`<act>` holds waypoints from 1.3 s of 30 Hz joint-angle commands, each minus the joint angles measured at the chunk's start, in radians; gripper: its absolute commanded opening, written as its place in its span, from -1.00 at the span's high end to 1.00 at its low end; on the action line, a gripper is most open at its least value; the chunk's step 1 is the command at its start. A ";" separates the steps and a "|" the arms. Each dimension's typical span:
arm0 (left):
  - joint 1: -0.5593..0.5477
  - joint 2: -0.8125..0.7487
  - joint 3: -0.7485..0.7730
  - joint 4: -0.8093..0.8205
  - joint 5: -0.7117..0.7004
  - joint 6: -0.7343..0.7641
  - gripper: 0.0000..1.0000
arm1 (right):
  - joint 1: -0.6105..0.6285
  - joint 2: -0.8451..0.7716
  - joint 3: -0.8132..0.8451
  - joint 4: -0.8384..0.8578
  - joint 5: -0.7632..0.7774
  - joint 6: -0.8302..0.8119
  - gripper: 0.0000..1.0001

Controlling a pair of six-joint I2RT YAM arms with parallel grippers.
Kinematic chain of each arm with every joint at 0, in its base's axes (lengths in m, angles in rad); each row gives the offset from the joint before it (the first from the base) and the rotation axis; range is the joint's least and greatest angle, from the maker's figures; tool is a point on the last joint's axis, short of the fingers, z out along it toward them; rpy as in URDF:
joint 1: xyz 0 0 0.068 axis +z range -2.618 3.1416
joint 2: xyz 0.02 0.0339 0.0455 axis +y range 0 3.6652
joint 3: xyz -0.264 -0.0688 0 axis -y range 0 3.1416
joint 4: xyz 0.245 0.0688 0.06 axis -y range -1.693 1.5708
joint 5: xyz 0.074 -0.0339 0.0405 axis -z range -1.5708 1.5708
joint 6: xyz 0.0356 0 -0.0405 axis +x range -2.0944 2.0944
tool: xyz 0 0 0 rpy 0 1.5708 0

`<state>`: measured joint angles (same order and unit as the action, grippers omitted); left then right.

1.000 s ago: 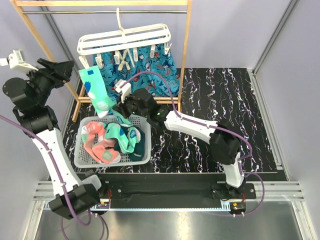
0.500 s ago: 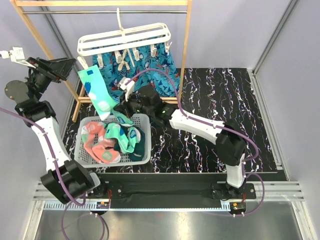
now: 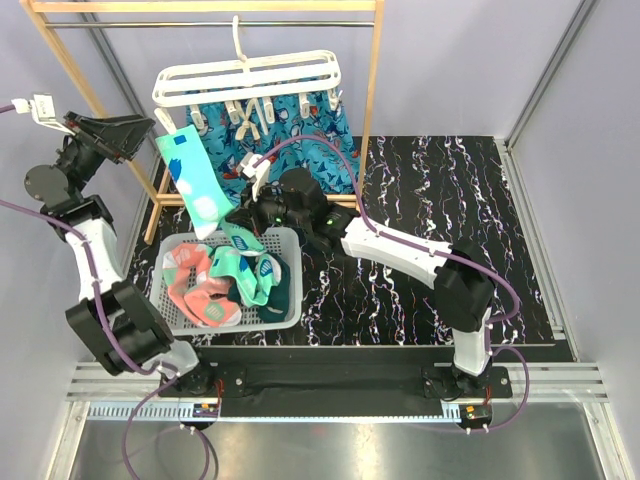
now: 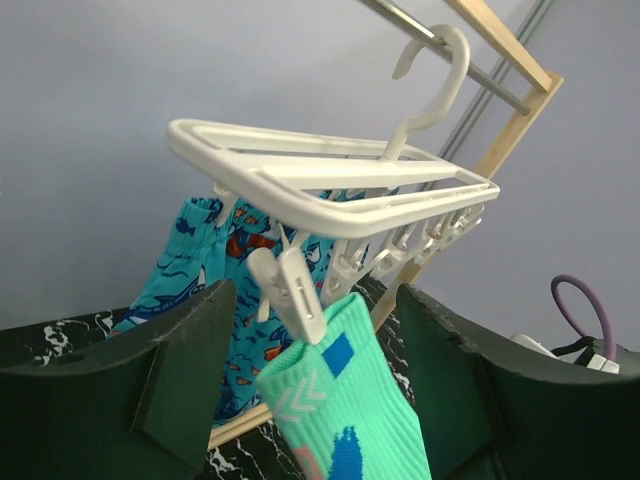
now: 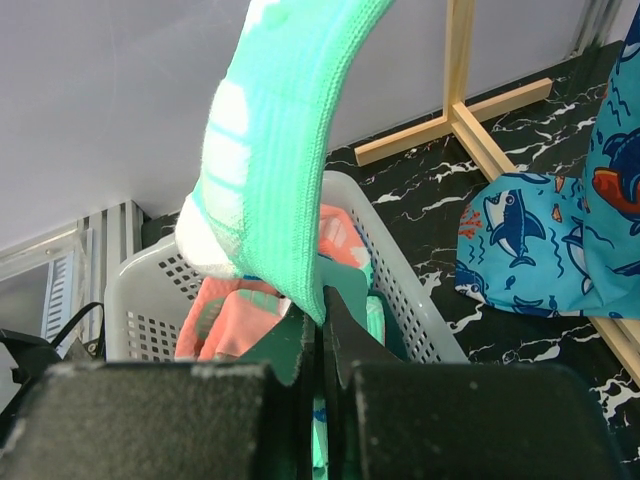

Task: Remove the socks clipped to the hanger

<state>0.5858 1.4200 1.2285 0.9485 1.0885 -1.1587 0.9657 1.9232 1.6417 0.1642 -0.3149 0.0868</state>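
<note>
The white hanger [image 3: 245, 78] hangs by its hook from the wooden rack. One mint green sock [image 3: 190, 180] stays pinned at its cuff by a white clip [image 4: 290, 290] on the hanger's [image 4: 330, 180] left end. My left gripper [image 3: 143, 130] is open, level with that clip and just left of it; in the left wrist view the sock's cuff [image 4: 350, 400] lies beyond and between its fingers [image 4: 185, 370]. My right gripper [image 3: 238, 220] is shut on the sock's lower edge [image 5: 280, 150], above the basket. Other socks [image 3: 215, 285] lie in the basket.
A white mesh basket [image 3: 290, 300] sits on the black marbled mat below the hanger. A large blue patterned cloth [image 3: 300, 130] hangs behind the empty clips. The wooden rack [image 3: 372, 100] has upright posts and floor rails [image 5: 460, 120] close to both arms.
My left arm has swung up and round, bringing its gripper closer to the clip with the jaws a little wider. My right gripper, still on the sock, has barely moved.
</note>
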 commanded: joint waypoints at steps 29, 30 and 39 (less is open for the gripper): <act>-0.096 0.292 0.223 0.716 0.171 -0.487 -0.30 | -0.009 -0.047 0.018 0.023 -0.035 0.002 1.00; -0.096 0.290 0.224 0.716 0.175 -0.486 -0.29 | -0.009 -0.046 0.020 0.023 -0.035 0.002 1.00; -0.093 0.255 0.187 0.699 0.185 -0.457 -0.25 | -0.008 -0.046 0.018 0.014 -0.030 0.004 1.00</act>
<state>0.4892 1.7454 1.4284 1.2819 1.2457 -1.6447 0.9653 1.9232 1.6382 0.1589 -0.3424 0.0910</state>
